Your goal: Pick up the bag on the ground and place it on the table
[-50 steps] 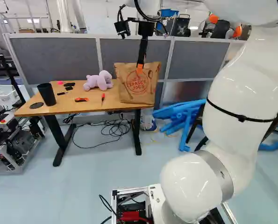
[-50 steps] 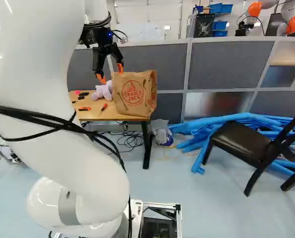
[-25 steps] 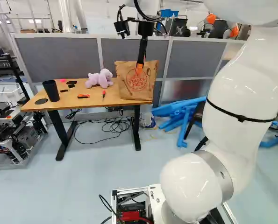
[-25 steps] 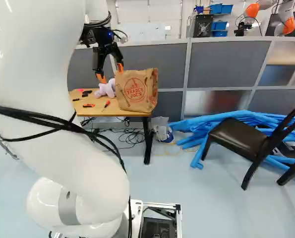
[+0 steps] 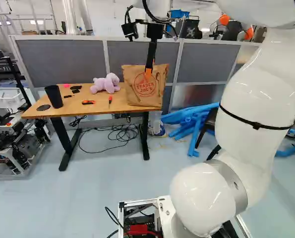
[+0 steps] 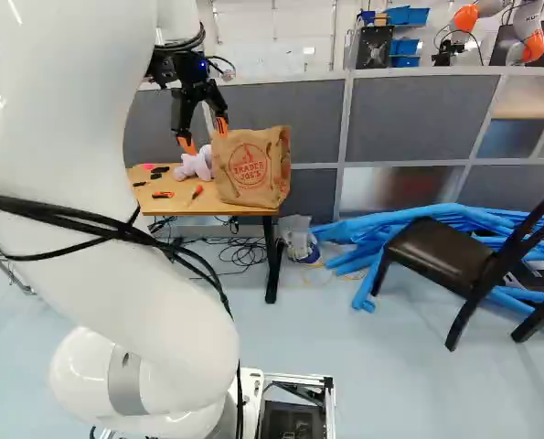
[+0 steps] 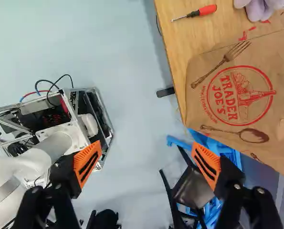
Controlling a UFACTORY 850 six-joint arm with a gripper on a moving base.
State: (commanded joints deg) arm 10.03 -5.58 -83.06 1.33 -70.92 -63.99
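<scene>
One dark disc (image 5: pixel 43 107) lay at the left end of the wooden desk (image 5: pixel 73 107) in the left base view, just beside a black tumbler (image 5: pixel 54 96). Rightward along the top came an orange utility knife (image 5: pixel 88 102), a lilac plush toy (image 5: pixel 106 83) and a red-handled screwdriver (image 5: pixel 110 100). Black cable (image 5: pixel 118 136) lay looped on the floor beneath. The brown paper grocery bag (image 5: pixel 137 91) stood upright at the desk's right end. The gripper (image 6: pixel 205 137) hung near the upper part of the bag, its hold released: in the wrist view the two orange-padded fingers stood wide apart with nothing pinched between them. Whether either finger touched the paper could not be told. Farther right, blue foam tubes (image 6: pixel 418 219) lay on the floor behind a dark chair (image 6: pixel 441 256).
</scene>
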